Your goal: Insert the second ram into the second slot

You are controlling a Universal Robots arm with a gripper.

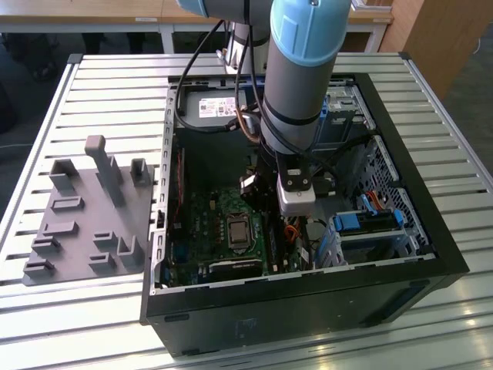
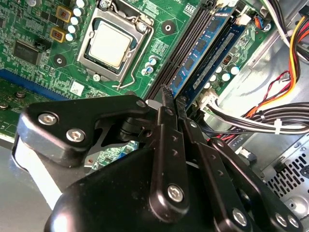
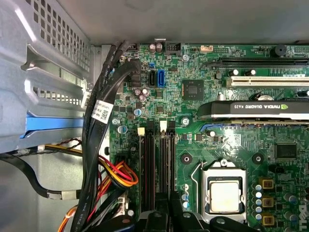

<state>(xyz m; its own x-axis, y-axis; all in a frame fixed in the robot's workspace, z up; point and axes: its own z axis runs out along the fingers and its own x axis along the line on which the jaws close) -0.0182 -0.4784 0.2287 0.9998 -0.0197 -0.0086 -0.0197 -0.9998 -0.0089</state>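
Gripper [image 2: 174, 98] jaws are pressed almost together, pinching nothing, with tips at the end of the ram [image 2: 200, 60]. The ram stands in its slot beside the socket [image 2: 113, 43]. Judgement: seating needs square, even downward pressure.

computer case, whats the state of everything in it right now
computer case: side open
processor: bare, clamped in place
memory stick: upright in a slot; whether it is latched, cannot tell
graphics card: plugged in
gripper: low inside the case, by the memory stick's end
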